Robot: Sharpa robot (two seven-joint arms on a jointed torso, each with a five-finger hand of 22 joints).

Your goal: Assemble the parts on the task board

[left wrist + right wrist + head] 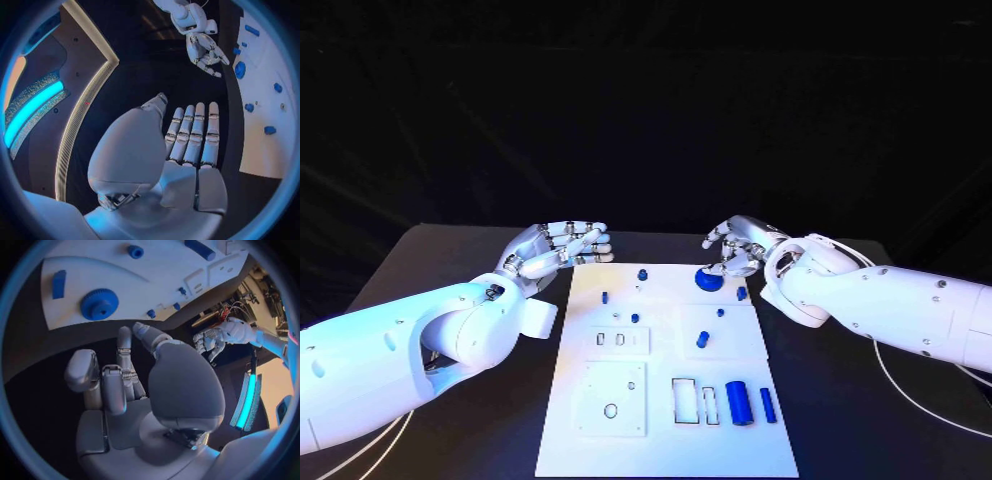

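near the board's front, blue cylinders [738,402] lie lengthwise.

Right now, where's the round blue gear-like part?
In the head view, the round blue gear-like part sits at the white task board's far edge, right of centre, just below the right hand.

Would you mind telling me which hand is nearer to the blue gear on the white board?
The right hand hovers just above the blue gear. The left hand is off the board's far left corner.
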